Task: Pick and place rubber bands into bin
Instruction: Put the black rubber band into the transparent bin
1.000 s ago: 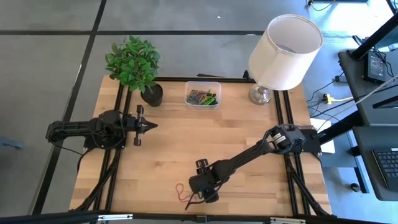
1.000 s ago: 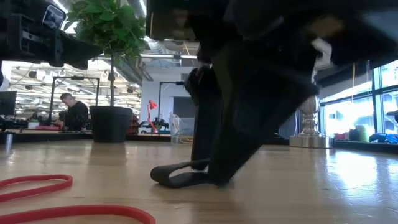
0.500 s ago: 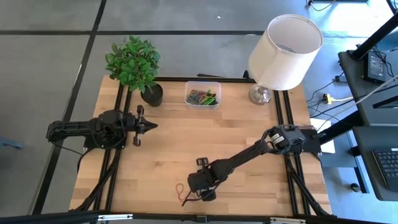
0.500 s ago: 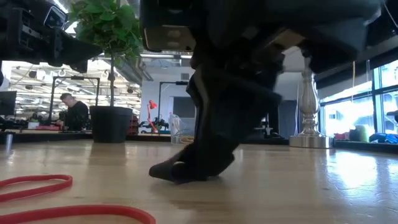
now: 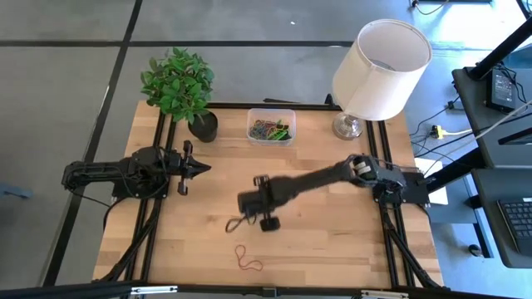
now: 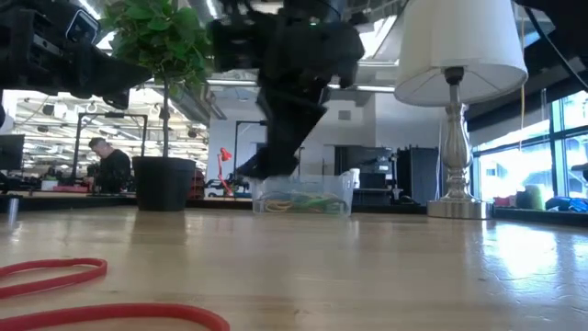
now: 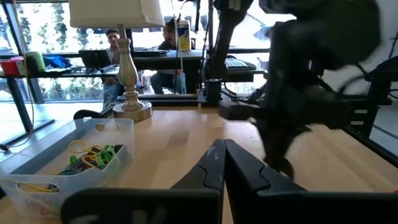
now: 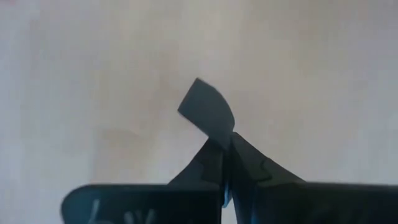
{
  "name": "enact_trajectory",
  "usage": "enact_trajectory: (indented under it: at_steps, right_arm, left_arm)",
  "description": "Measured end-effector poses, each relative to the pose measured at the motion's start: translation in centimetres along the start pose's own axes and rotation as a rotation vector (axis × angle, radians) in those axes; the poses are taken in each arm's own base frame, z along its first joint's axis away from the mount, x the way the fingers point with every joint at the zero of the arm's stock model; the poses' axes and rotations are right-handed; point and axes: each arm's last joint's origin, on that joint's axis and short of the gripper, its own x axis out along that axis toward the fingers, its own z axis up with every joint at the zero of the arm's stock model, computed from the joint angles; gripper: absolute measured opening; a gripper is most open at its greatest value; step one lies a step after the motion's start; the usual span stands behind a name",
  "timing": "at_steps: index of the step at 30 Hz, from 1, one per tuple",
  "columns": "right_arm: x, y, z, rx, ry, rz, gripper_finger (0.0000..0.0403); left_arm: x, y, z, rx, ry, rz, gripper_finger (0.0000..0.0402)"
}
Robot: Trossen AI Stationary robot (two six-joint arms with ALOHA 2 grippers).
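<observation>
Black rubber band (image 5: 235, 223) hangs pinched in the right hand (image 5: 247, 213), fingers closed on it, above mid-surface short of the bin (image 5: 271, 138); red rubber band (image 5: 244, 257) lies on the surface, farther from the bin; left hand (image 5: 202, 168) closed, empty, left of the bin.

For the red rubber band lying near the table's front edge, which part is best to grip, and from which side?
The red rubber band lies flat as a thin loop, so come straight down and pinch one strand across its width, probably at the wider end, where the strands lie apart.
</observation>
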Motion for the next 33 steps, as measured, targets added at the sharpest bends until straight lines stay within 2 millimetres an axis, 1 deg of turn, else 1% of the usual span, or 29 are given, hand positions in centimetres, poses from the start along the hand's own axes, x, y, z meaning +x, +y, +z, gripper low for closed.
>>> enact_trajectory:
  at_steps: [1, 5, 11, 14, 19, 22, 29, 31, 33]
  right_arm:
    - [-0.3, -1.0, -0.2, -0.006, 0.003, -0.008, 0.0008]
    - [-2.9, -5.4, -0.7, 0.005, -0.057, -0.048, 0.0009]
    - [-5.2, -12.0, -1.2, 0.053, -0.173, -0.124, 0.0009]
    - [-6.0, -15.1, -1.6, 0.110, -0.232, -0.165, 0.0009]
    - [-6.4, -19.8, -2.5, 0.215, -0.316, -0.233, 0.0009]
    - [-6.3, -22.2, -3.0, 0.264, -0.357, -0.271, 0.0009]
    - [-5.7, -26.5, -5.3, 0.437, -0.341, -0.296, 0.0009]
    - [-5.3, -27.5, -5.9, 0.487, -0.335, -0.303, 0.0009]
    - [-5.0, -28.0, -6.6, 0.516, -0.293, -0.295, 0.0010]
  left_arm:
    - [0.0, 0.0, 0.0, 0.000, 0.000, 0.000, 0.0001]
    - [0.0, 0.0, 0.0, 0.000, 0.000, -0.001, 0.0001]
    - [0.1, 0.0, -0.1, 0.005, 0.011, 0.008, 0.0001]
    - [0.1, 0.0, -0.1, -0.043, 0.015, 0.006, 0.0001]
    - [0.1, -0.2, 0.0, -0.090, 0.004, -0.051, 0.0001]
    - [0.1, -0.5, 0.0, -0.089, 0.006, -0.078, 0.0001]
    - [0.1, -0.8, 0.0, -0.080, 0.009, -0.095, 0.0001]
    - [0.1, -0.9, 0.0, -0.080, 0.010, -0.105, 0.0001]
    - [0.1, -0.9, 0.0, -0.080, 0.009, -0.105, 0.0001]
